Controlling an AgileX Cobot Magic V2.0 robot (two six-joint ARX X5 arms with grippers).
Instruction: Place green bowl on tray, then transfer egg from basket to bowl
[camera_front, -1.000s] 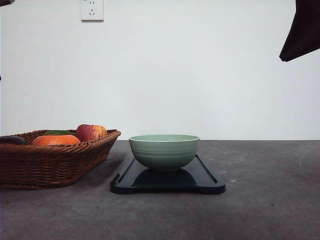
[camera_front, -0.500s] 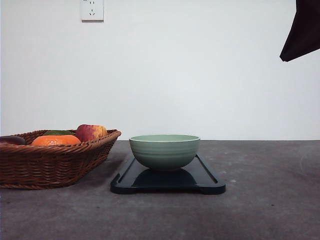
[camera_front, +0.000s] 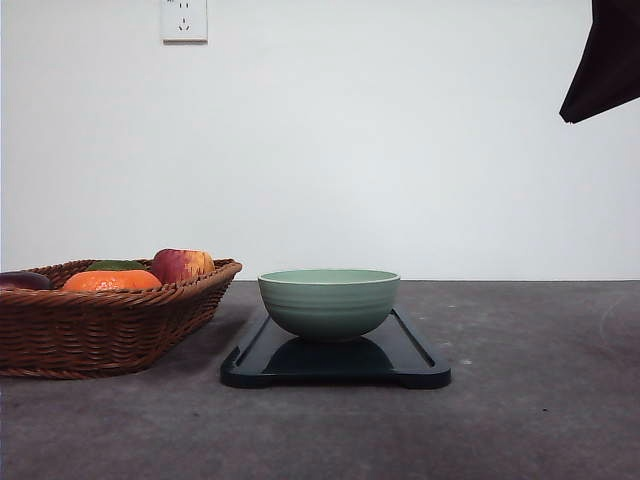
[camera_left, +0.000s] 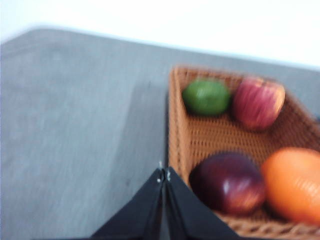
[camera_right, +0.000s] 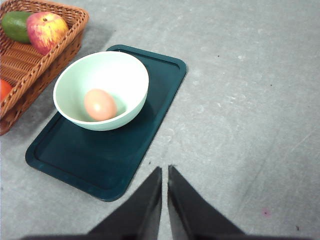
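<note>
On my left wrist feed the left gripper (camera_left: 164, 176) has its two dark fingers pressed together at the tips with nothing between them, hovering just outside the near wall of the wide brown woven wicker basket (camera_left: 177, 125), above the grey surface (camera_left: 75, 130). On the right wrist feed the right gripper (camera_right: 164, 170) is also nearly pinched shut and empty, its tips a hair apart, looking down from above the bare surface just beside the near edge of the flat glossy black-green rectangular tray (camera_right: 150, 125). I count one tray, one pale sage-green round ceramic bowl (camera_right: 125, 75), one basket and one tan egg (camera_right: 100, 104). The egg lies inside the bowl, and the bowl stands upright on the tray, toward the end nearer the basket, well apart from the right gripper. In the basket I count four fruits: a green round one (camera_left: 206, 97), a red-yellow apple (camera_left: 257, 102), a dark purple-red one (camera_left: 228, 182) close beside the left gripper, and an orange one (camera_left: 295, 185). From the front camera the bowl (camera_front: 329, 303) sits on the tray (camera_front: 410, 365) with the basket (camera_front: 100, 325) just to its left, not touching. A dark part of the right arm (camera_front: 605, 60) hangs high at the upper right corner.
</note>
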